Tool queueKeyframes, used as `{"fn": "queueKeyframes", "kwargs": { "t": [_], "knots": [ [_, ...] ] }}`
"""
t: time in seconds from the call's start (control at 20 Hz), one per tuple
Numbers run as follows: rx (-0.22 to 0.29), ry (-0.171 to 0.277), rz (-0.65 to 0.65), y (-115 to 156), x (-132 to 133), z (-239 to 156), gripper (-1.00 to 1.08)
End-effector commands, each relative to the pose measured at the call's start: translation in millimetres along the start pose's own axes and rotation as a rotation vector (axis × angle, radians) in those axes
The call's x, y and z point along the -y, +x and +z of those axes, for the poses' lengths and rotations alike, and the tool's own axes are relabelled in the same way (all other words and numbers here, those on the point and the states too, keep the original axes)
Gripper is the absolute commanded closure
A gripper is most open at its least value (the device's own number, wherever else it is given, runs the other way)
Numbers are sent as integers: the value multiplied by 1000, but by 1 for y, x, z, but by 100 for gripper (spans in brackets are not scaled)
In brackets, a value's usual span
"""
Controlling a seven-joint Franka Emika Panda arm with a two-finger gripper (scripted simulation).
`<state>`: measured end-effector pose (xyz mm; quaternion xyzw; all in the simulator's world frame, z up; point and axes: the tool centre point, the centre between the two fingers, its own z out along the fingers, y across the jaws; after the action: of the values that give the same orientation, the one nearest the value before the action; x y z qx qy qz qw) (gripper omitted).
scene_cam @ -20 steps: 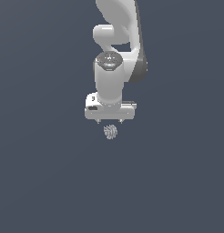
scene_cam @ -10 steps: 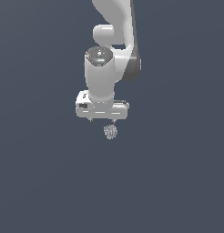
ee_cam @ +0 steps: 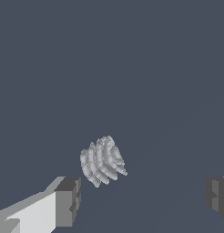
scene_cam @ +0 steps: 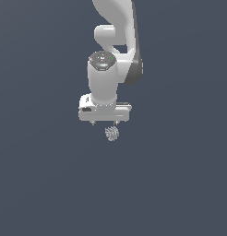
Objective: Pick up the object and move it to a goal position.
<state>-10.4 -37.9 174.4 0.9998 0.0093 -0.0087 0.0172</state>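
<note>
Pale grey and ribbed, the object (scene_cam: 112, 133) lies on the dark bench near its middle, well clear of every edge, just below the gripper (scene_cam: 105, 122), whose fingers (ee_cam: 68, 200) are spread wide, holding nothing.

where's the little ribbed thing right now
In the exterior view the ribbed object lies on the grey floor just below the open gripper, slightly toward that view's right. The wrist view shows it ahead of the fingers, untouched.

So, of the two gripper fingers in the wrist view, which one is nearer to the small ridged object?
The finger with the pale body; the object lies close beside its dark tip, while the other finger stands far off.
</note>
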Motion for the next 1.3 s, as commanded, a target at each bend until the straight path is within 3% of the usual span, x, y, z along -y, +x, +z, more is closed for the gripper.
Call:
{"fn": "queueKeyframes", "kwargs": {
  "t": [0.0, 0.75, 1.25],
  "knots": [
    [-1, 2, -36, -2, 3, 7, -92],
    [-19, 22, -378, -23, 28, 68, -92],
    [-25, 29, -471, -30, 35, 83, -92]
  ]
}}
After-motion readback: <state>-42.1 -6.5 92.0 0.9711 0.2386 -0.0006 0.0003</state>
